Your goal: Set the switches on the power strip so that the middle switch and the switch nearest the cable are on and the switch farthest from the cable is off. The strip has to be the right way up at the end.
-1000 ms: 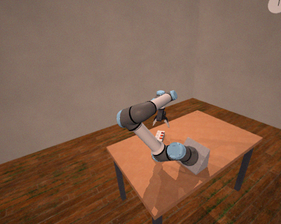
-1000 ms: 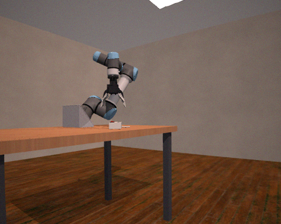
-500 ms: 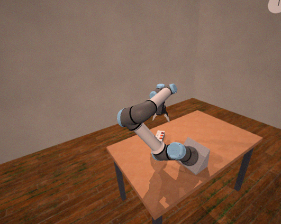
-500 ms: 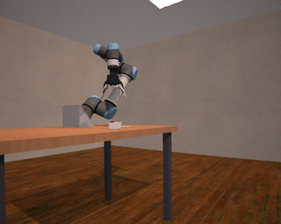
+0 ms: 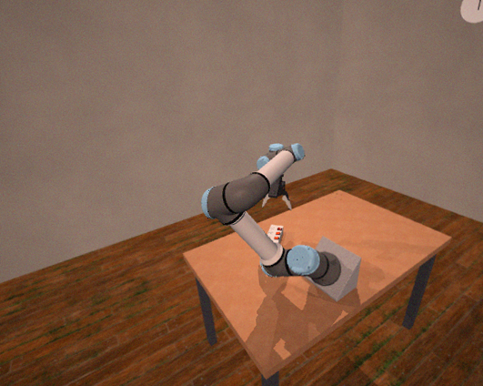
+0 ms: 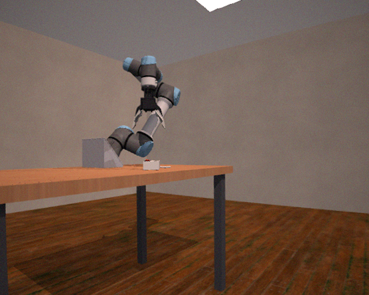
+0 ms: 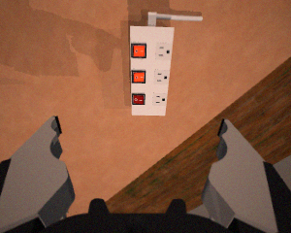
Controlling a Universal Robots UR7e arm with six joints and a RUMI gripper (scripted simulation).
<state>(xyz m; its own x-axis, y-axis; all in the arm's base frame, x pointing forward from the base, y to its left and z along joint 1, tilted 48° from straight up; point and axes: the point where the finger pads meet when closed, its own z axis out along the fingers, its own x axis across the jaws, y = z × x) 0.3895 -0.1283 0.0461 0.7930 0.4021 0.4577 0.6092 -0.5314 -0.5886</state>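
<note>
Our gripper (image 7: 141,146) hangs wide apart and holding nothing, well above the table (image 5: 383,233). Below it we see the power strip (image 7: 151,71) lying face up near the table's edge, its long axis running straight ahead of us, cable (image 7: 176,17) at the far end. Both switches nearer the cable glow bright; the farthest switch (image 7: 138,99), closest to us, looks darker, so we judge it off.

Table (image 7: 58,97): smooth matt orange-brown wood-look top, dark matt legs. Power strip (image 7: 151,109) on table: white smooth plastic-look body; red switches glossy-looking. Hand (image 7: 141,146): grey matt fingers. Floor (image 6: 278,253) under table: dark plank wood, faint sheen.
</note>
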